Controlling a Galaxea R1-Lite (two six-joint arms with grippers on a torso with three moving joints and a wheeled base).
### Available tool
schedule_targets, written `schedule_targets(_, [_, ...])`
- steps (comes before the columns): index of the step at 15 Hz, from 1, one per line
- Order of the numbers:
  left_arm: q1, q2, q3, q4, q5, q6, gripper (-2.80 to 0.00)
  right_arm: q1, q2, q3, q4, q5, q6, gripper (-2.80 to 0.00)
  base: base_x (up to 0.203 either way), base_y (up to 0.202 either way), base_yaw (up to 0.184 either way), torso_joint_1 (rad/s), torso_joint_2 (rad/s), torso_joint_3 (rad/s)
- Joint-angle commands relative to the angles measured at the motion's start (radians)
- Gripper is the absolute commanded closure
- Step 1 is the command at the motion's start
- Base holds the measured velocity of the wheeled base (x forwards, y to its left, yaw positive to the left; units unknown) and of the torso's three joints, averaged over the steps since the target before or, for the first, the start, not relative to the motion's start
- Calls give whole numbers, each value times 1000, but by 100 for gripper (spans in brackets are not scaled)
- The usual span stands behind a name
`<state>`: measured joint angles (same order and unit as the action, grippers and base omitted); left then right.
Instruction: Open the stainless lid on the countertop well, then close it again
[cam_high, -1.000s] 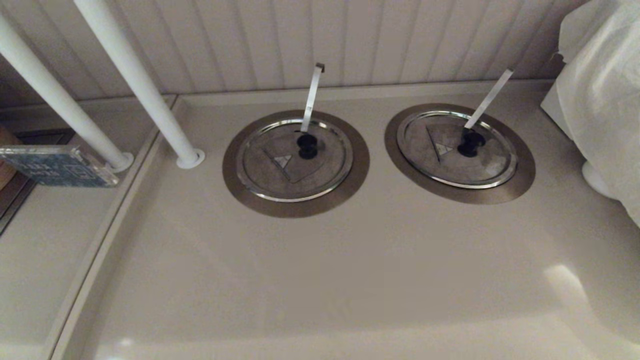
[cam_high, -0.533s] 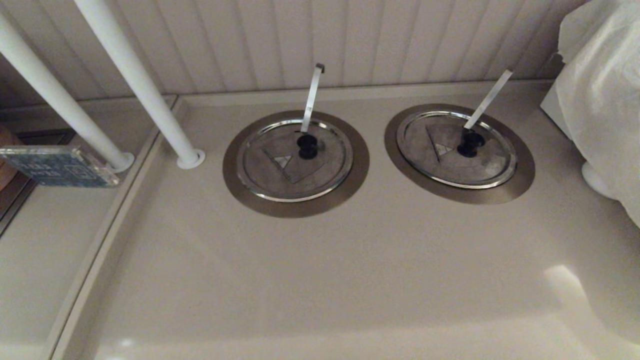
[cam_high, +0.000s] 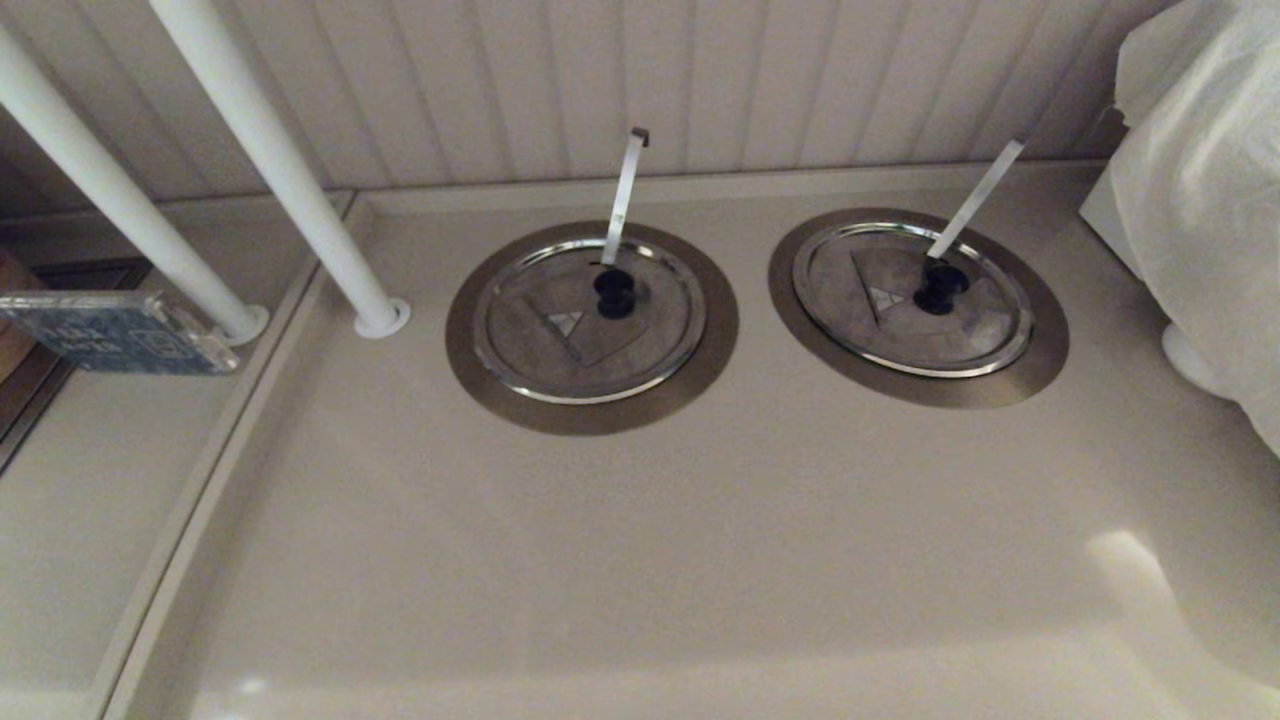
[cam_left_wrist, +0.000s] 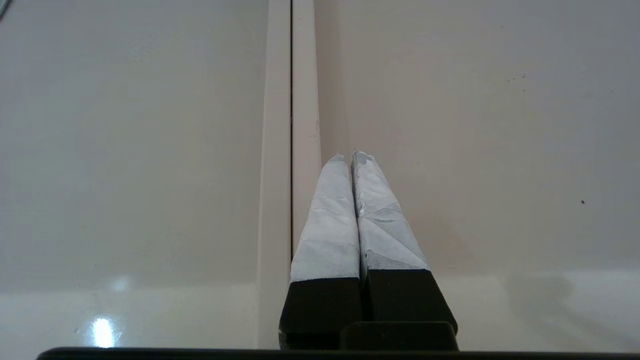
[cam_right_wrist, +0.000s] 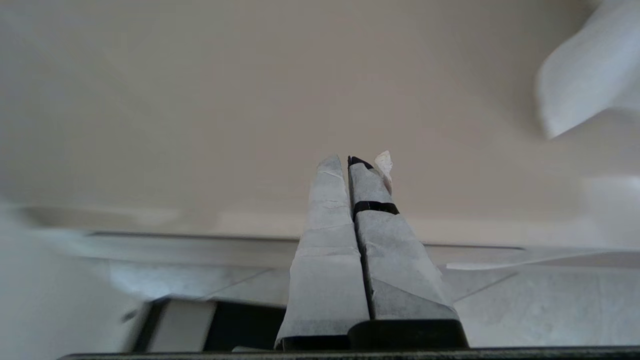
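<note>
The stainless lid lies flat and closed at the right of the counter, with a black knob, a small triangle sticker and a slanted metal strip. It sits in the countertop well, whose wide steel ring surrounds it. Neither gripper shows in the head view. My left gripper is shut and empty over a seam between two pale panels. Over the counter's front edge, my right gripper is shut and empty too.
A twin lid with a nearly vertical strip sits in its own ring at centre. Two white slanted poles stand at the left. A white cloth-covered object fills the right edge. A blue box lies far left.
</note>
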<state>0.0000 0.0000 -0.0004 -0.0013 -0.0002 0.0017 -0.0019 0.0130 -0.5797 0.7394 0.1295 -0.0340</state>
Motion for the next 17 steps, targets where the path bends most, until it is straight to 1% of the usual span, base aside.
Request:
schedule_targets(1, [0,-2,-1,0,0,0,0,-1,-12,241,-245,-20,-15,0,0,0,0,0,0,0])
schedule_targets(2, [0,-2,0,0,0,-1,0,-1,-12,354,-380,-38,-38,0,0,0,0,0,0,0])
schedule_targets(3, [0,-2,0,0,0,0,0,-1,-12,467,-542,-54,-66,0,0,0,0,0,0,0])
schedule_targets(4, [0,-2,0,0,0,-1,0,-1,-13,548,-669,-65,-83,0,0,0,0,0,0,0])
schedule_targets(5, [0,-2,0,0,0,-1,0,-1,-13,585,-712,-75,-98,0,0,0,0,0,0,0])
schedule_targets(6, [0,-2,0,0,0,0,0,-1,-13,585,-725,-85,-114,0,0,0,0,0,0,0])
schedule_targets(11, [0,-2,0,0,0,0,0,0,-13,581,-729,-93,-96,0,0,0,0,0,0,0])
schedule_targets(13, [0,-2,0,0,0,0,0,-1,-13,580,-729,-93,-105,0,0,0,0,0,0,0])
schedule_targets(16, [0,-2,0,0,0,-2,0,0,-13,581,-729,-91,-85,0,0,0,0,0,0,0])
schedule_targets(17, [0,-2,0,0,0,0,0,0,-12,580,-731,-91,-55,0,0,0,0,0,0,0])
